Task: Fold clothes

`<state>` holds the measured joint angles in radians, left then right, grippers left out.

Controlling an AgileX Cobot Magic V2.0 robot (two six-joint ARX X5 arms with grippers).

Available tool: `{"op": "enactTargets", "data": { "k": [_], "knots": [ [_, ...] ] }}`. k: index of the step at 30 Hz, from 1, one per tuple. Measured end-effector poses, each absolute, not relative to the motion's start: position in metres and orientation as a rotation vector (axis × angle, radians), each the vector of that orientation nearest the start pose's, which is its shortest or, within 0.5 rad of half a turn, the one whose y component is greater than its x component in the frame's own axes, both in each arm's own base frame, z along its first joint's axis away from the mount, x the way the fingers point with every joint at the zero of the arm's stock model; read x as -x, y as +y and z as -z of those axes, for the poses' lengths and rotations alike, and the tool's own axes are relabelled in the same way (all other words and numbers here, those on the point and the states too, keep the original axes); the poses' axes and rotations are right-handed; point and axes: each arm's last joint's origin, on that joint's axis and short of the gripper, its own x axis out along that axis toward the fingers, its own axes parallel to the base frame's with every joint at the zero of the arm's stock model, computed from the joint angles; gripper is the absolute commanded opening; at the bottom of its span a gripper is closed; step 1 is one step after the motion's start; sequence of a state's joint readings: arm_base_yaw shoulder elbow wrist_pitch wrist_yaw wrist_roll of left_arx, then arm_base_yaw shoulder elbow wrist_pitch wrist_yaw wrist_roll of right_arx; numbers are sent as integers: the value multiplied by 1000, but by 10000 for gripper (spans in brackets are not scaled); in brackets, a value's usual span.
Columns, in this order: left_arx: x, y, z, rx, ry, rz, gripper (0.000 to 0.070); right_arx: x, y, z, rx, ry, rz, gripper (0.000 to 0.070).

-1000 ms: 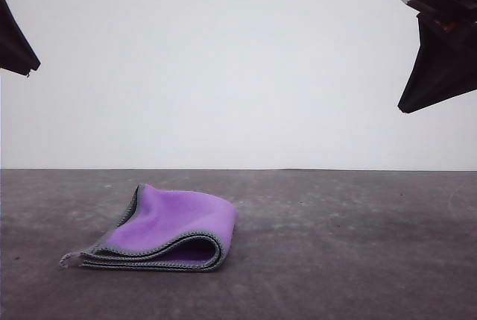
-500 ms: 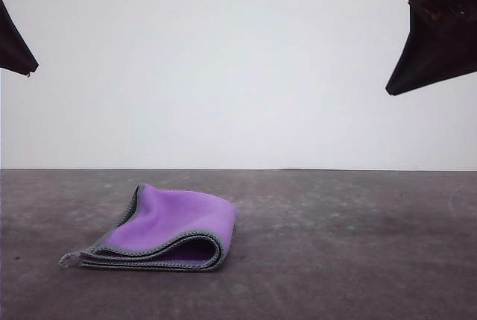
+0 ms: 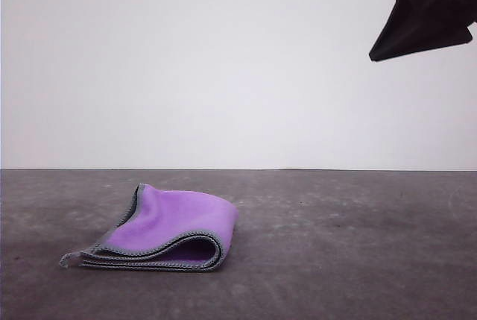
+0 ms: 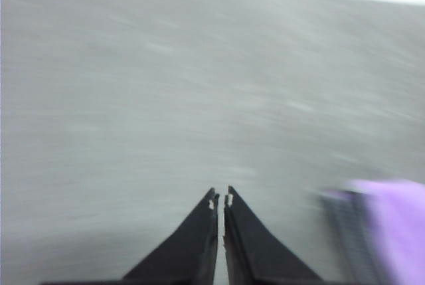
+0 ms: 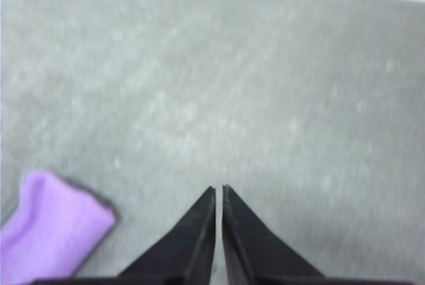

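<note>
On the grey table (image 3: 358, 260) your folded purple cloth (image 3: 171, 227) lies alone; both grippers, left (image 4: 221, 200) and right (image 5: 218, 192), are closed, holding nothing.

A grey, mottled table (image 3: 358, 260) is carrying a single item, with its far edge meeting a plain white backdrop. A small folded cloth (image 3: 160, 230) is lying directly on the table's left half, showing its bright purple face outward and its grey stitched edge running along the stacked layers at the front. The fold is sitting at the cloth's right side, while the loose edges are trailing toward the left.
</note>
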<state>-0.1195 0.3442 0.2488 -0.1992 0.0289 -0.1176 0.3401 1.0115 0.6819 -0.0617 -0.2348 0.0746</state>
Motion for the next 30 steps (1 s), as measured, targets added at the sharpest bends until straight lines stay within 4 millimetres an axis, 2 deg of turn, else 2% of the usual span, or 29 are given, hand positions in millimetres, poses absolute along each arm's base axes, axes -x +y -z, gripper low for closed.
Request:
{"op": "enactTargets", "data": {
  "k": [5,13,30],
  "knots": [
    [-100,-2,-184,69,217,14,0,-207,80,-274,-54,356,-557,11],
    [-94,3,-159,51,157,-39,0,-209,81,-281,-59,273,-562,11],
    [-95,-1,-157,55,148,2,0,-210,81,-286,-62,221,-565,11]
  ]
}}
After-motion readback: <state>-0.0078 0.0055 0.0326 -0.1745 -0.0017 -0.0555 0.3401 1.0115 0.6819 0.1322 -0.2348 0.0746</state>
